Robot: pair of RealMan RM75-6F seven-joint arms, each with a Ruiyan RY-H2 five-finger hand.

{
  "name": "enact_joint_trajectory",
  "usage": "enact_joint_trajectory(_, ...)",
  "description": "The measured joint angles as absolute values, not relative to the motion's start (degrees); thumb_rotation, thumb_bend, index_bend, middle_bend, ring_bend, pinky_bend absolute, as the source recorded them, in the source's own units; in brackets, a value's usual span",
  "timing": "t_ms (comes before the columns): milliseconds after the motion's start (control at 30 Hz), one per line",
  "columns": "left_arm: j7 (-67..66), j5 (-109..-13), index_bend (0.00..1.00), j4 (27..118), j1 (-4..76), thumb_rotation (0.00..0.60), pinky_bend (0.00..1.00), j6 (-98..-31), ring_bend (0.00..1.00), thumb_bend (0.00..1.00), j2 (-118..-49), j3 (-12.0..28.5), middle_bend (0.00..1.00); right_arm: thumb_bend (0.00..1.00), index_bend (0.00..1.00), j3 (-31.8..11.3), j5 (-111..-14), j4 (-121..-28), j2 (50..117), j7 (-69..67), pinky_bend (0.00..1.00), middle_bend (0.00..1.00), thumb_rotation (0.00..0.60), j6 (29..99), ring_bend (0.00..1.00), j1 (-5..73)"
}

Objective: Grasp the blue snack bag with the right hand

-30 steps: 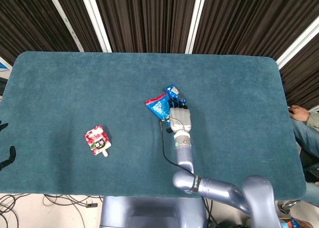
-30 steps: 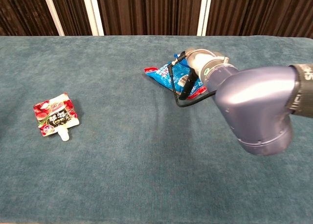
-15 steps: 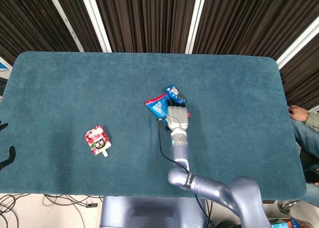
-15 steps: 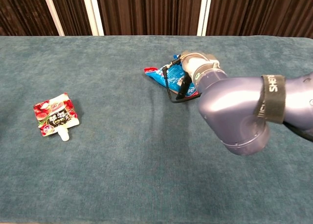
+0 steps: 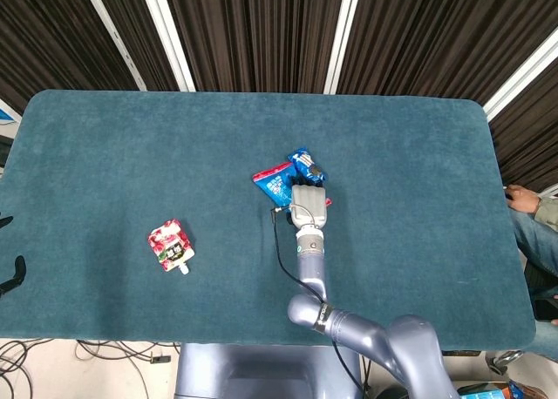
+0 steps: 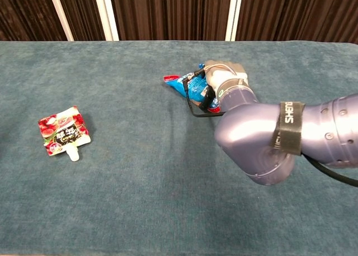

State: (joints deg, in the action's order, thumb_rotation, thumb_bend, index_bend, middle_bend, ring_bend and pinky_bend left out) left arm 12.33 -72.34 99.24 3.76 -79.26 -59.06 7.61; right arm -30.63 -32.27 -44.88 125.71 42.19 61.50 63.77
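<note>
Lifted slightly at its near side since earlier, the crinkled blue foil snack bag (image 5: 286,176) is clamped in the right robot hand (image 5: 308,206) mid-counter (image 5: 105,146); the grip should be firmed before lifting.

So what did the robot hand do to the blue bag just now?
The right robot hand closed on the blue snack bag and scrunched it; the bag's corner now tilts up off the table, and the arm's elbow swung left. The red pouch stayed where it was.
</note>
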Motion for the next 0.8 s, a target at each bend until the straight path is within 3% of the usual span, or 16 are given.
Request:
enact_joint_trajectory(433, 12.21, -72.16, 0.14, 99.22, 3.78, 0.6, 0.13, -79.02, 0.12, 0.51, -59.03, 7.5, 0.04, 0.46, 0.35, -29.83, -40.39, -49.23, 123.76, 35.56, 0.33, 0.36, 0.6, 66.15, 0.53, 60.48)
enact_joint_trajectory(800, 11.66, -72.28, 0.14, 99.04, 3.75, 0.6, 0.13, -79.36, 0.12, 0.51, -59.23, 7.49, 0.04, 0.45, 0.35, -30.22, -41.94, -68.75, 115.29, 34.34, 0.32, 0.36, 0.6, 69.1, 0.53, 54.39)
